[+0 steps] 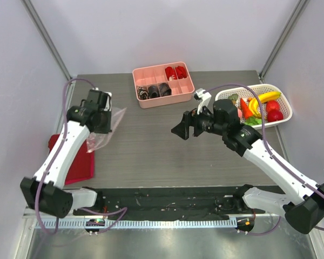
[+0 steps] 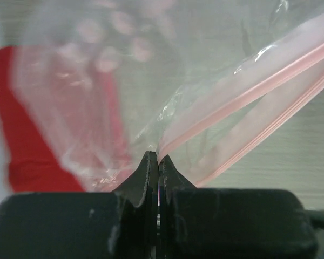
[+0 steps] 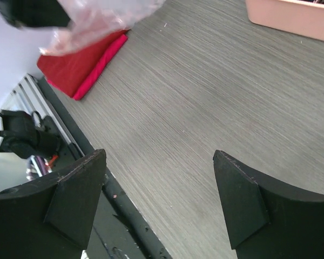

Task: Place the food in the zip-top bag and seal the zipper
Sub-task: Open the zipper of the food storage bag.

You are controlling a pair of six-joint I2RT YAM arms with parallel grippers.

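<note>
The zip-top bag (image 1: 104, 127) is clamped by the left gripper (image 2: 158, 162), the right gripper (image 3: 159, 189) is spread empty, and the food (image 1: 257, 108) is left unbagged in the white basket (image 1: 285, 114).

The tray (image 1: 167, 101) is being supported by the table (image 1: 151, 156) at its far edge, near the centre. The basket (image 1: 259, 86) is being supported right of the tray, at the far right corner, and the food (image 1: 262, 108) is being contained in it. The cloth (image 1: 78, 162) is being borne at the left edge, beneath the left arm. The bag (image 1: 105, 130) is being held above the table's left side, just behind the cloth, by the left gripper (image 2: 158, 162), and is being pinched where the zipper (image 2: 259, 91) ends. The right gripper (image 1: 184, 129) is being held over the table, before the tray, left of the basket, well apart from the bag.
</note>
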